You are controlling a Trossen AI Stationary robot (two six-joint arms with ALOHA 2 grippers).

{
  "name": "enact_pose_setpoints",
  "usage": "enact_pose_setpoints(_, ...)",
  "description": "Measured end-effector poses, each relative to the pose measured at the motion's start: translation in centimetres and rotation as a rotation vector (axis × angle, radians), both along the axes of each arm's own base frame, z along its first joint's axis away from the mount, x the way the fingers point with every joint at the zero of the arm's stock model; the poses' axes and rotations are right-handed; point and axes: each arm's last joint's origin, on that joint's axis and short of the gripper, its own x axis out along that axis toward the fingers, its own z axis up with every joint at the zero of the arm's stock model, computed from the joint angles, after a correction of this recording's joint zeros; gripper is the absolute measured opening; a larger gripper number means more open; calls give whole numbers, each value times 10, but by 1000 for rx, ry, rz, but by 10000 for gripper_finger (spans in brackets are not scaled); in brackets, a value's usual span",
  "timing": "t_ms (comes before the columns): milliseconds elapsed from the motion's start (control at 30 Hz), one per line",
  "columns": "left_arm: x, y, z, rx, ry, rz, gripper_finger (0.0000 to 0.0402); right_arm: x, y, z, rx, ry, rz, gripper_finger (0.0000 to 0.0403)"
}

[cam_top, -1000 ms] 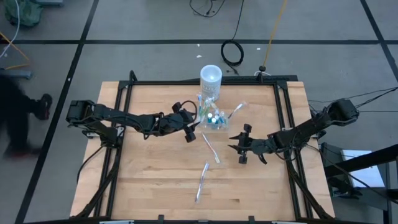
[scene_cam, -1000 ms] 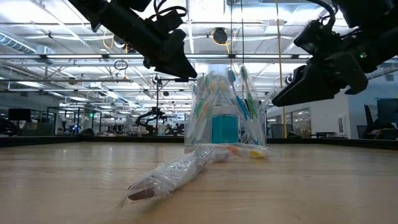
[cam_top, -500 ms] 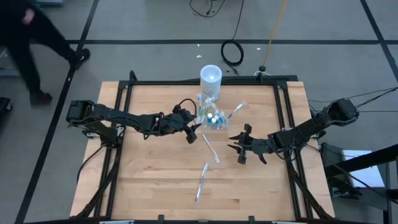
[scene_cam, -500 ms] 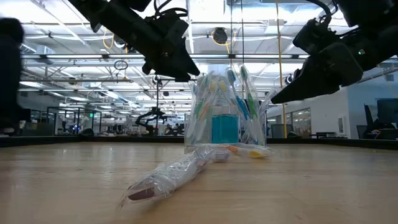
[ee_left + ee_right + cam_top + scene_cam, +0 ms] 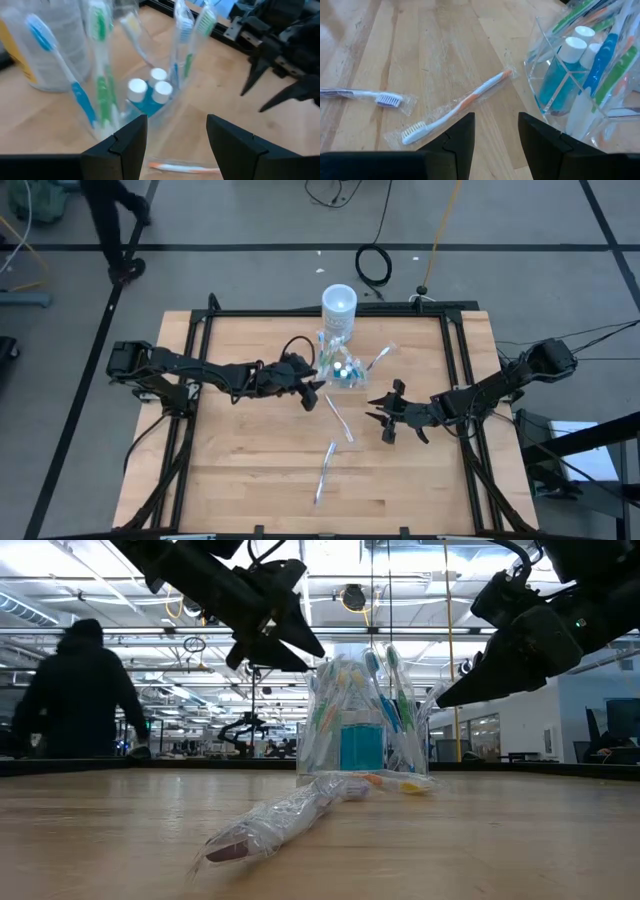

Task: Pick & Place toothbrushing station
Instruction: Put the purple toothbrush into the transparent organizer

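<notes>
No words, numbers or signs can be read anywhere in these pictures. The small blue tubes in the clear container have white caps, but no writing on them can be made out. The wrapped toothbrush lying on the table shows no brand that can be read. The white cylinder has a yellow-orange band on the side that shows.

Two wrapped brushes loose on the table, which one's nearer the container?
The orange-handled toothbrush: it lies just beside the clear container. The other wrapped toothbrush lies farther out toward the table's near edge.
</notes>
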Motion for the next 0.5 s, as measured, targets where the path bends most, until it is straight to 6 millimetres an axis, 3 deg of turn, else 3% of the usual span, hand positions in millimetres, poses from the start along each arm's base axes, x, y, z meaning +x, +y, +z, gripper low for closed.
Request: enact_pose_setpoints(500, 0, -21, 0, -129, -39, -23, 212, -1, 0, -2, -30, 32, 11, 141)
